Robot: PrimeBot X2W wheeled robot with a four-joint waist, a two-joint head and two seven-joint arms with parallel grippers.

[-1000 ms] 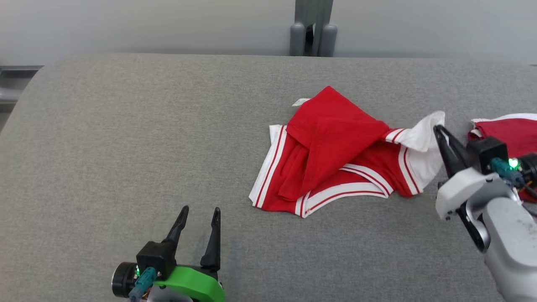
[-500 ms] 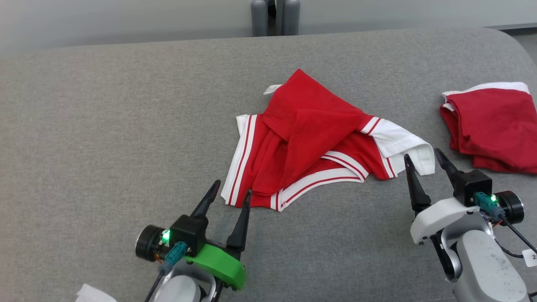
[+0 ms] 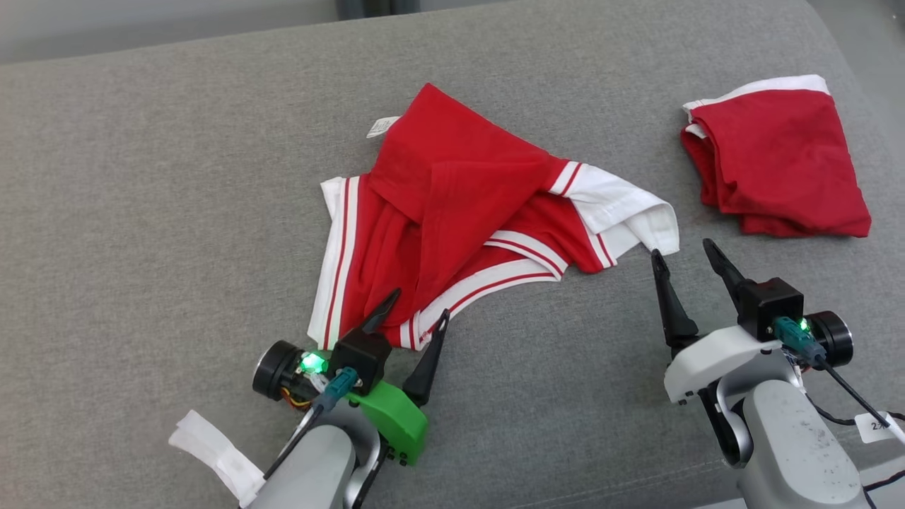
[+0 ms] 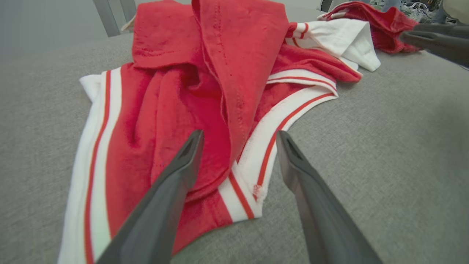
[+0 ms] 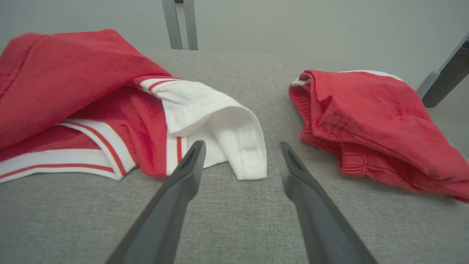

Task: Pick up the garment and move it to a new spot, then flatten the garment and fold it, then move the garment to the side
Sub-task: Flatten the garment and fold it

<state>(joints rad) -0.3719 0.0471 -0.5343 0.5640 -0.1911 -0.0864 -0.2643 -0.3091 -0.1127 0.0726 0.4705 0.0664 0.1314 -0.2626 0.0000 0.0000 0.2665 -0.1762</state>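
We are noting the garment [image 3: 459, 205] lying crumpled on the table [image 3: 141, 212]. Left gripper [image 3: 421, 302] is standing open at its 7 o'clock hem, and right gripper [image 3: 681, 247] is standing open and empty at 4 o'clock.

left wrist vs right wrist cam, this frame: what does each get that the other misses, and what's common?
Left wrist: the garment's near striped hem corner, seen between the left gripper's open jaws, its long striped side edge, and the right gripper at upper right.
Right wrist: the white sleeve's open cuff just ahead of its own open jaws, and the folded red piece nearly in full.
Both: the crumpled garment, that sleeve, part of the folded piece, the grey surface.
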